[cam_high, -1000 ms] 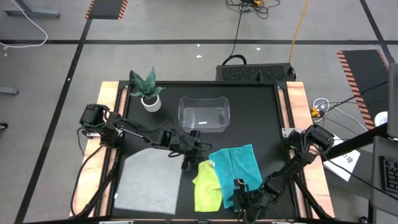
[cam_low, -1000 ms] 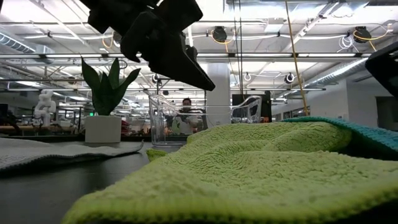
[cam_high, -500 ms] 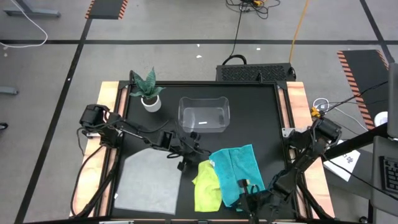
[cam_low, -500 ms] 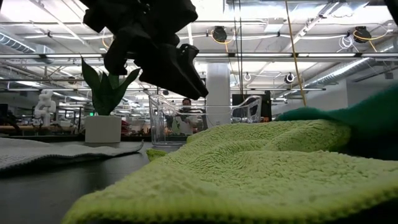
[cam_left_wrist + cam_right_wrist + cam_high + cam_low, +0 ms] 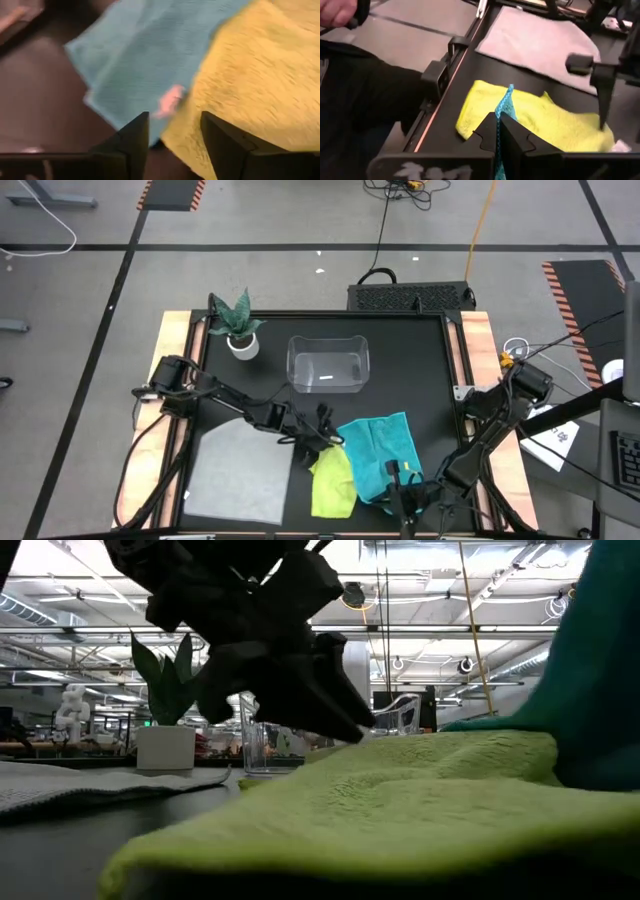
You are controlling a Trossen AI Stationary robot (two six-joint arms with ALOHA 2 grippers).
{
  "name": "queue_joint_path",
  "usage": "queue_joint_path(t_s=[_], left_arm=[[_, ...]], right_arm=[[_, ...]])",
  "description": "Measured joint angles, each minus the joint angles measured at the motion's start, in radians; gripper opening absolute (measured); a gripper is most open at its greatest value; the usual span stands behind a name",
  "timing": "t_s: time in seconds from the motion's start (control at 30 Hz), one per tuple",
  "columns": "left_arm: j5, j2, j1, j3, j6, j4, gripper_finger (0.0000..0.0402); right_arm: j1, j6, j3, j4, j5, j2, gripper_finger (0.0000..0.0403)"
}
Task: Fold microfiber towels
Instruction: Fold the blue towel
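Three towels lie on the black table. The grey towel is spread flat at the near left. The yellow-green towel lies bunched at the near middle. The teal towel overlaps its right edge. My right gripper is at the table's near edge, shut on the teal towel. My left gripper stands open, slanting down over the seam between the teal towel and the yellow-green towel. Whether it touches them, I cannot tell. My right gripper pinches the teal towel's near edge between its two shut fingers, coming from the table's near side and slanting down. That edge is raised off the table. The towel's far part stays on the table and on the yellow-green towel.
A clear plastic bin stands at the far middle, and a potted plant at the far left. A person's hand and dark sleeve show beyond the table's near edge in the right wrist view.
My right gripper has risen with the teal towel's near edge, which now stands high at the right of the low view; the far part stayed down. My left gripper has come down and toward the near right, to the far corner of the yellow-green towel, rolling a little.
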Motion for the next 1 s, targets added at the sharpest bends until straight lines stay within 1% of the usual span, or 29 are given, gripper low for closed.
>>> queue_joint_path(t_s=[0.1, 0.3, 0.4, 0.47, 0.57, 0.67, 0.73, 0.87, 1.0], left_arm=[[-0.045, -0.006, 0.01, 0.0, 0.004, 0.005, 0.0219], [-0.052, -0.007, 0.046, 0.001, 0.004, -0.013, 0.0267], [-0.043, -0.007, 0.056, 0.001, -0.015, -0.041, 0.0281], [-0.032, -0.007, 0.053, 0.001, -0.029, -0.043, 0.0284], [0.022, -0.007, 0.033, 0.001, -0.036, -0.04, 0.0283], [0.078, -0.007, 0.008, 0.001, -0.041, -0.023, 0.0281], [0.075, -0.007, -0.008, 0.013, -0.042, -0.021, 0.0282], [0.041, -0.007, -0.027, 0.061, -0.063, -0.022, 0.0283], [0.045, -0.007, -0.039, 0.109, -0.115, -0.032, 0.0283]], right_arm=[[0.009, -0.043, 0.0, 0.007, 0.031, -0.031, 0.0], [0.023, -0.093, 0.0, 0.001, 0.052, -0.081, 0.0], [0.024, -0.113, 0.0, -0.005, 0.094, -0.083, 0.0], [0.023, -0.118, 0.0, -0.016, 0.098, -0.083, 0.0], [0.016, -0.117, 0.0, -0.026, 0.101, -0.083, 0.0], [0.015, -0.127, 0.0, -0.03, 0.15, -0.083, 0.0], [0.015, -0.147, 0.0, -0.032, 0.175, -0.088, 0.0], [0.015, -0.16, 0.0, -0.031, 0.18, -0.108, 0.0], [0.015, -0.186, 0.0, -0.03, 0.206, -0.122, 0.0]])
